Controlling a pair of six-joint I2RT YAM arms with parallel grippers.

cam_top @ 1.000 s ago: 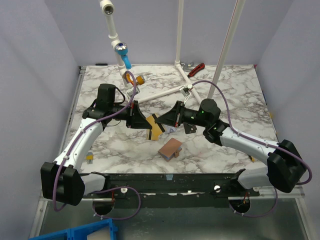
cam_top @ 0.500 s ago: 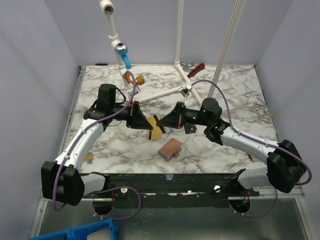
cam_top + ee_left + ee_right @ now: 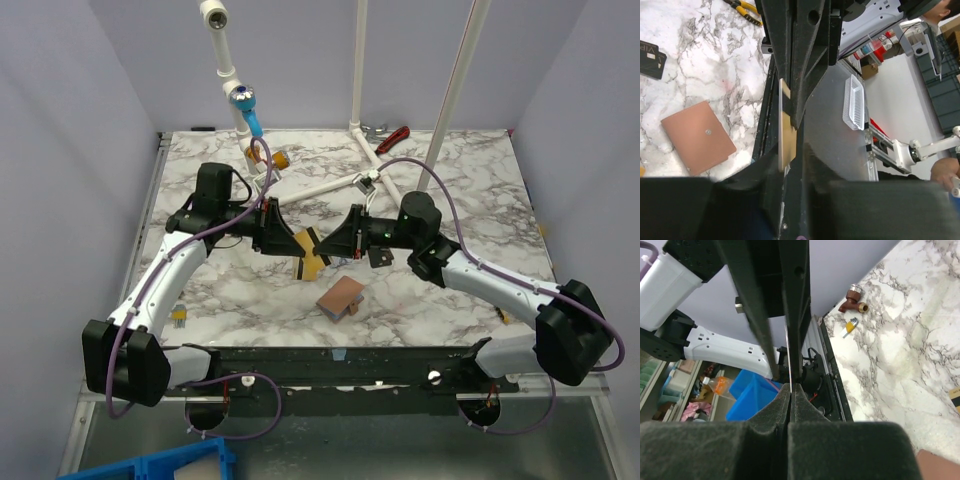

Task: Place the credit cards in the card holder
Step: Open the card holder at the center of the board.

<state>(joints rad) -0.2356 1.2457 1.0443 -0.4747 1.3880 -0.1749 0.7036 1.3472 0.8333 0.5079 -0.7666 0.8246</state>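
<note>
The gold card [image 3: 313,265] with a dark stripe hangs above the table's middle. It is edge-on in the left wrist view [image 3: 786,135] and a thin pale line in the right wrist view [image 3: 788,360]. My left gripper [image 3: 296,247] [image 3: 792,160] is opening around it from the left. My right gripper [image 3: 320,240] [image 3: 791,387] is shut on it from the right, its fingers meeting the left ones. The brown card holder [image 3: 340,295] [image 3: 697,137] lies closed on the marble below them. A black card [image 3: 651,59] lies flat beyond it. Another gold card lies on the table.
A white pipe frame [image 3: 330,185] crosses the back of the marble table [image 3: 470,190], with a blue-tipped pipe [image 3: 245,105] at back left. Red-handled pliers [image 3: 395,135] lie at the back. Yellow-handled pliers [image 3: 745,9] and a brass fitting [image 3: 852,300] lie on the table.
My right gripper has moved a little toward the front. My left arm has shifted slightly back. The gold card stays between them.
</note>
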